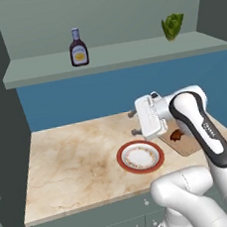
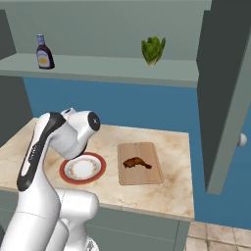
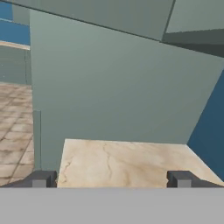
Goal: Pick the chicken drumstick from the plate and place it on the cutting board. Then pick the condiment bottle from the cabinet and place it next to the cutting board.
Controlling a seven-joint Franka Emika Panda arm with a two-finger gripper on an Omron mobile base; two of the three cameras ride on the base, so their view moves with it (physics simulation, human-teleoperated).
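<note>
The chicken drumstick (image 1: 176, 135) (image 2: 136, 163) lies on the cutting board (image 1: 190, 145) (image 2: 142, 177) at the right of the counter. Left of the board sits the plate (image 1: 120, 159) (image 2: 102, 166), with nothing on it. On the cabinet shelf (image 1: 128, 54) (image 2: 108, 66) the condiment bottle (image 1: 78, 49) (image 2: 43, 53) stands upright at the left. My gripper (image 1: 133, 123) (image 3: 111, 179) hangs open above the counter behind the plate. It points left and holds nothing.
A green leafy vegetable (image 1: 173, 26) (image 2: 153, 50) stands at the shelf's right end. An open cabinet door (image 2: 225, 98) juts out at the right. The hand view faces a grey-green side panel (image 3: 109, 87) beyond the marble counter (image 3: 122, 159) (image 1: 71, 160).
</note>
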